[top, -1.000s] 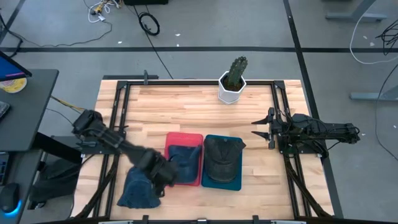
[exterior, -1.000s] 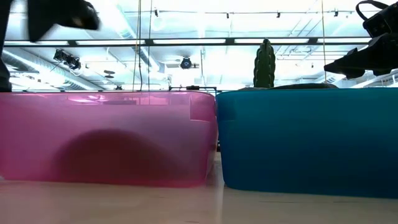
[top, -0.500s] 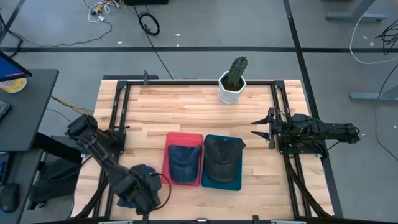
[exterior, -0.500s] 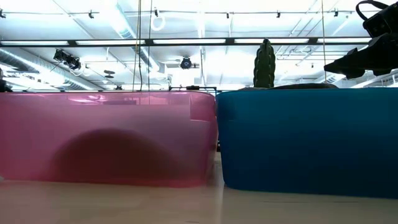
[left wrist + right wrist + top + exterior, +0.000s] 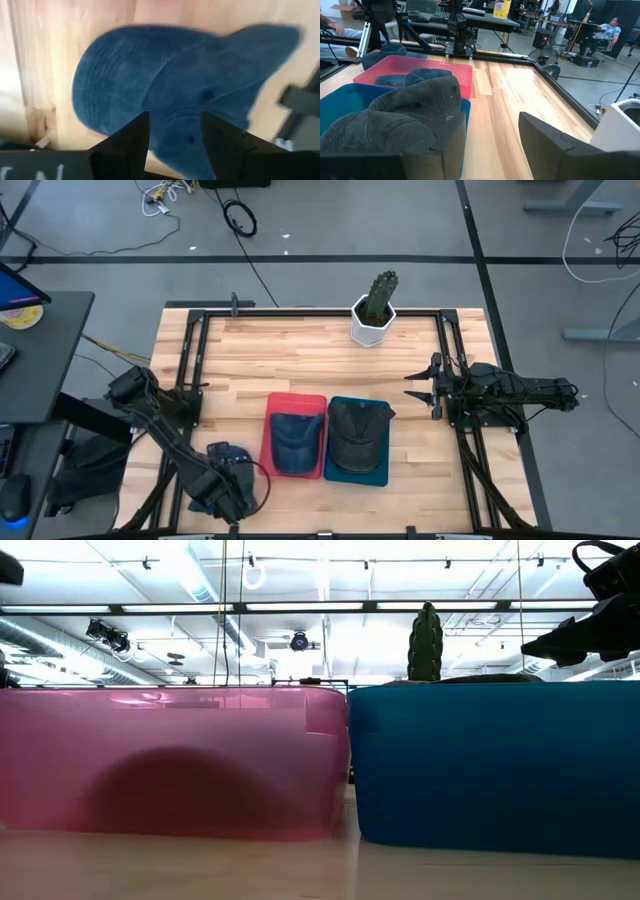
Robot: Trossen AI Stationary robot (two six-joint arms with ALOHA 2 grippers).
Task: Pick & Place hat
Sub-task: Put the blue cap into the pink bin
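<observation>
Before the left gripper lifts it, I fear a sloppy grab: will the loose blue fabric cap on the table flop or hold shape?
The blue fabric cap looks creased, so probably floppy. It likely weighs little. The left gripper hovers above it.

blue hat [image 5: 228, 457] mostly hidden under left claw [image 5: 222, 485], claw tips unseen in high view

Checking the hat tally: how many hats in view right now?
3. A blue hat in the red bin, a dark grey hat in the blue bin, another blue hat on the table under the left gripper.
</observation>
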